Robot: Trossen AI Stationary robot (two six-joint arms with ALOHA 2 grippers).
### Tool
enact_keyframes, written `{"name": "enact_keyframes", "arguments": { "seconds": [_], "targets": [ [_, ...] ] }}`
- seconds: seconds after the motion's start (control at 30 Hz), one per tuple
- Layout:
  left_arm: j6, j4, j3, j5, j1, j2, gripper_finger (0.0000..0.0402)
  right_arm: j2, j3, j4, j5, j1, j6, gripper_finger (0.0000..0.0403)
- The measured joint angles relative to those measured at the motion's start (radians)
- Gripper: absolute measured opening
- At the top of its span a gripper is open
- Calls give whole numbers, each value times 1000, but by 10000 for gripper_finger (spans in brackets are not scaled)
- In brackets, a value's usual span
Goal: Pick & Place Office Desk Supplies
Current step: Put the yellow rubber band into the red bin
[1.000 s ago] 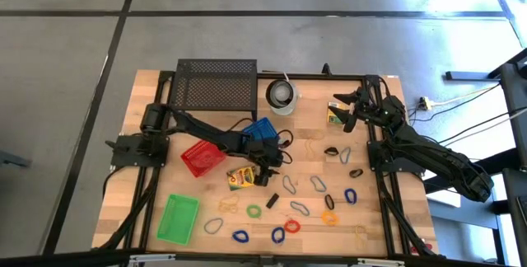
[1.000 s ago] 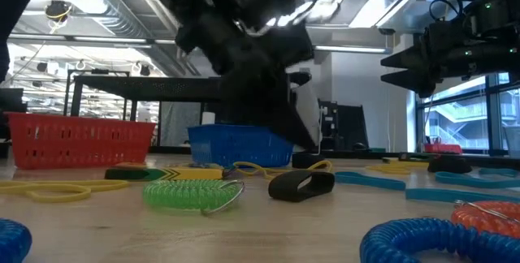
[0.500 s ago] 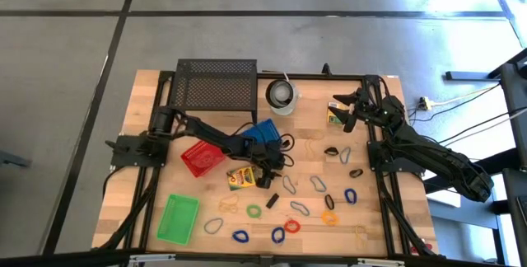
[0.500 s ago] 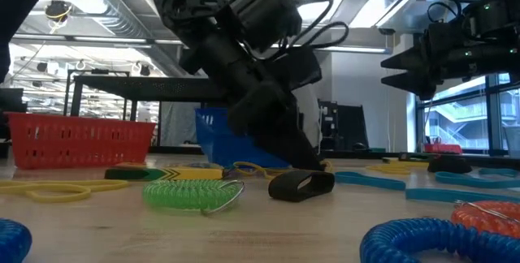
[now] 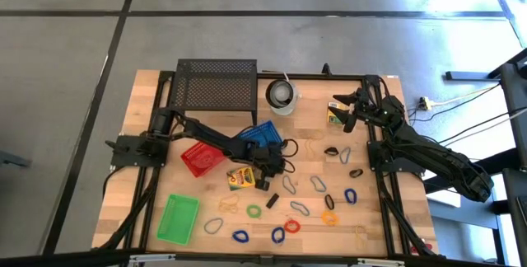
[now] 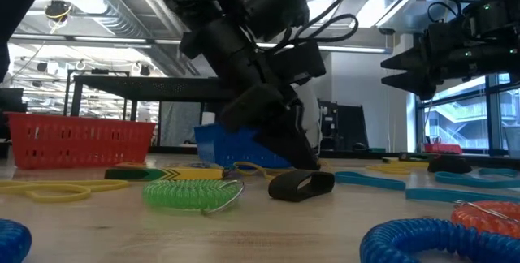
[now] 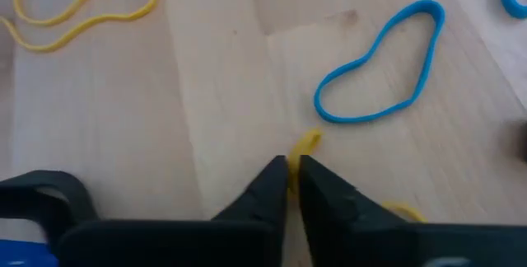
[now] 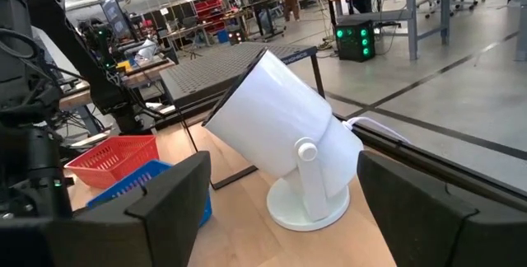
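My left gripper [image 7: 292, 172] [image 5: 280, 166] is down at the table's middle, shut on a thin yellow loop [image 7: 306, 142]. A blue loop [image 7: 379, 77] and another yellow loop [image 7: 82, 7] lie flat on the wood just beyond it. A black band loop rests on the table close to the fingertips. A yellow-and-green crayon box [image 5: 240, 176] lies flat to the left of the gripper. My right gripper [image 5: 346, 106] hangs open above the far right of the table, with nothing between its fingers. My left gripper pinches the yellow loop between its two fingertips [image 7: 276, 178]. A short bit of the loop [image 7: 308, 140] sticks out past the tips and another bit [image 7: 403, 211] shows beside one finger. The fingers slant down from the table's left. The loop lies on the wood.
Blue [image 5: 262, 132], red [image 5: 202, 156] and green [image 5: 179, 217] baskets stand left of the work spot. A black mesh stand [image 5: 216, 86] and a white lamp [image 5: 282, 96] are at the far edge. Several coloured loops [image 5: 298, 208] lie scattered over the near right.
My left gripper has tipped lower onto the tabletop beside the black band loop and has shut on the yellow loop. My right arm has kept still.
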Motion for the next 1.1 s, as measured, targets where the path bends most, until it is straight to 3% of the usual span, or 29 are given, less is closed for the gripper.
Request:
{"name": "enact_keyframes", "arguments": {
  "seconds": [0.27,0.57,0.87,1.1],
  "targets": [
    [31,-120,96,-35,-20,-16,3,0,0,0,0,0,-11,310],
    [-70,-339,256,-281,-67,-137,3,0,0,-10,9,0,30,310],
    [-381,-667,282,-500,-126,-416,3,0,0,-107,79,0,363,310],
    [-708,-1014,282,-539,-175,-572,3,0,0,-159,88,0,312,310]
  ]
}}
